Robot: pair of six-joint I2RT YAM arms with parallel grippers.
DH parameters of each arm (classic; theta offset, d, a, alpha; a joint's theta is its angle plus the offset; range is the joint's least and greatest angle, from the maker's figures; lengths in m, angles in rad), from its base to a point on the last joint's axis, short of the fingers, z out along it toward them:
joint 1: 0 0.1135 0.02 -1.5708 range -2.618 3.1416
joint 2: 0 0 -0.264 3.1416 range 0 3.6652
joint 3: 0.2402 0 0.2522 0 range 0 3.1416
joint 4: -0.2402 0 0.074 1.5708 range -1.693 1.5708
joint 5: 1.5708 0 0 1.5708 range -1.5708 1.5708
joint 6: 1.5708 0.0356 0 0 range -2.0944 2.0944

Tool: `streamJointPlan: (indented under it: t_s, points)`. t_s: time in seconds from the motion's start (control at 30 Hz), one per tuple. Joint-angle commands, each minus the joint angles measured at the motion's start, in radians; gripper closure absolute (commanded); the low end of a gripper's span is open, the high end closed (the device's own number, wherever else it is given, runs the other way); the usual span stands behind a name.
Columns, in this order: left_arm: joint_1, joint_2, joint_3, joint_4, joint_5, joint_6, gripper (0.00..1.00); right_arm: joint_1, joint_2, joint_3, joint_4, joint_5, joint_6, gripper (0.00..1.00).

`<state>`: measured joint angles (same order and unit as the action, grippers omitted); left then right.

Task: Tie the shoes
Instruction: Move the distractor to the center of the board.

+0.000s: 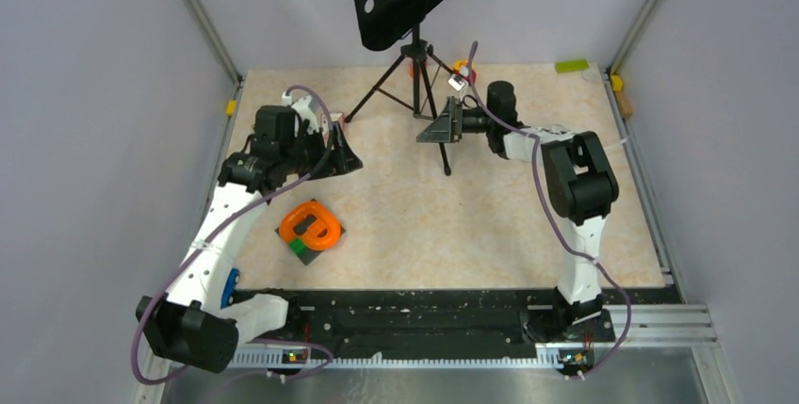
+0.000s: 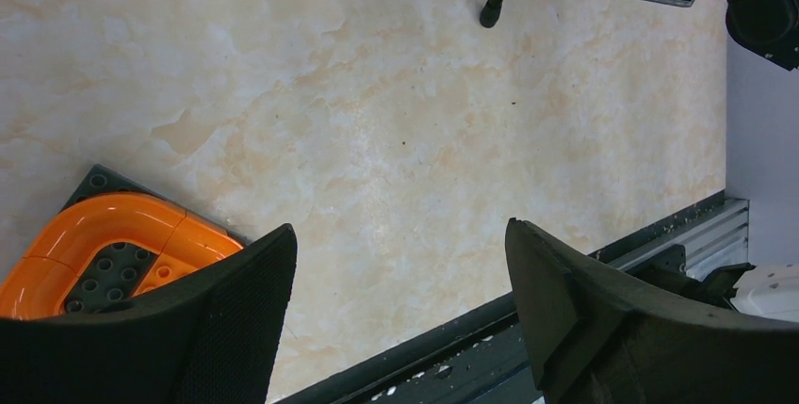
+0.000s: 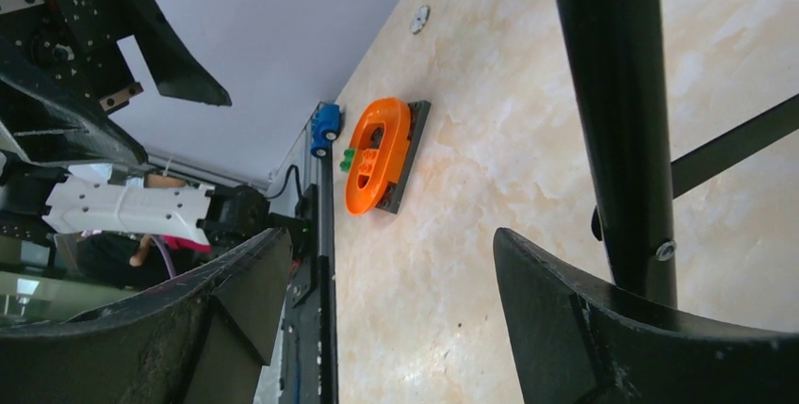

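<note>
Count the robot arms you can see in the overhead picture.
2. The left arm stands on the left, beside the orange toy track; the right arm on the right, reaching toward the tripod. No others show.

Both arms share one build: white moulded shells joined by chunky black joint housings. The left arm [image 1: 212, 234], at eight o'clock in the overhead view, carries a greyish-purple cable [image 1: 311, 93] along its length. The right arm [image 1: 579, 183], at four o'clock, has a second cable [image 1: 539, 178] of the same colour running beside its links. Each arm ends in a black gripper. The left gripper [image 2: 400, 244] has broad, wedge-shaped fingers [image 2: 236, 319] with a finely textured inner face. The right gripper [image 3: 391, 249] has curved black fingers [image 3: 603, 329], lightly scuffed along the edges.
</note>
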<state>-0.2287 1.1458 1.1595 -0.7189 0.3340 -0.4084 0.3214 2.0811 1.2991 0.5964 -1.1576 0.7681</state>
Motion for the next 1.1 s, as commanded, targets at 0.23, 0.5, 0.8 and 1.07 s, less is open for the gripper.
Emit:
streamJointPlan:
  t_s: [0.23, 0.5, 0.8, 1.07]
  points:
    - [0.008, -0.050, 0.019, 0.008, -0.030, 0.024, 0.15, 0.041, 0.146, 0.186, 0.087, 0.084, 0.055, 0.20]
    - [0.008, -0.068, 0.015, 0.019, -0.054, 0.023, 0.15, 0.054, 0.168, 0.215, 0.063, 0.114, 0.045, 0.19]
    - [0.008, -0.079, 0.009, 0.015, -0.053, 0.023, 0.15, 0.072, 0.230, 0.293, 0.066, 0.152, 0.070, 0.19]
    - [0.008, -0.085, 0.023, 0.004, -0.050, 0.032, 0.15, 0.085, 0.154, 0.280, 0.024, 0.129, 0.053, 0.20]
